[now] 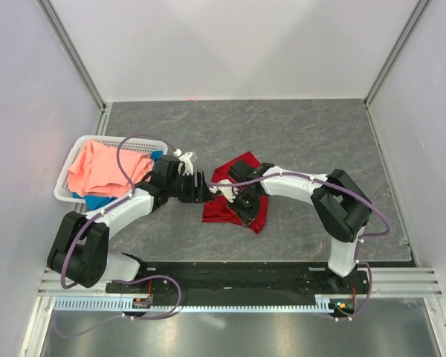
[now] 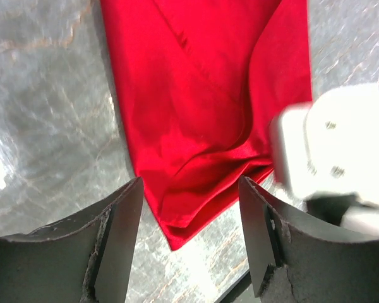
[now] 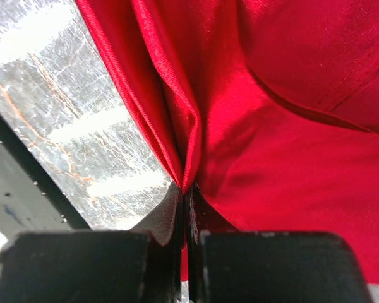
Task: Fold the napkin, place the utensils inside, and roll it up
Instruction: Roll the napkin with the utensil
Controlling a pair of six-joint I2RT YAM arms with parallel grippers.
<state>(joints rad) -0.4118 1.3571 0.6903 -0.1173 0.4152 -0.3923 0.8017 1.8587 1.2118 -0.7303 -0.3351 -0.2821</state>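
Observation:
The deep red napkin (image 1: 218, 210) lies crumpled on the grey table between the two arms. My left gripper (image 1: 205, 190) is at its left edge, open; in the left wrist view a folded corner of the napkin (image 2: 196, 126) reaches between the spread fingers (image 2: 120, 240) without touching them. My right gripper (image 1: 241, 202) sits at the cloth's front edge, shut on a pinched fold of the napkin (image 3: 189, 126), which rises from the jaws in a ridge. The utensils are out of view.
A white basket (image 1: 65, 192) at the left holds a salmon-pink cloth (image 1: 104, 169) and a blue cloth (image 1: 97, 201). Grey walls stand on both sides and at the back. A white part of the right arm (image 2: 341, 145) is close beside my left fingers.

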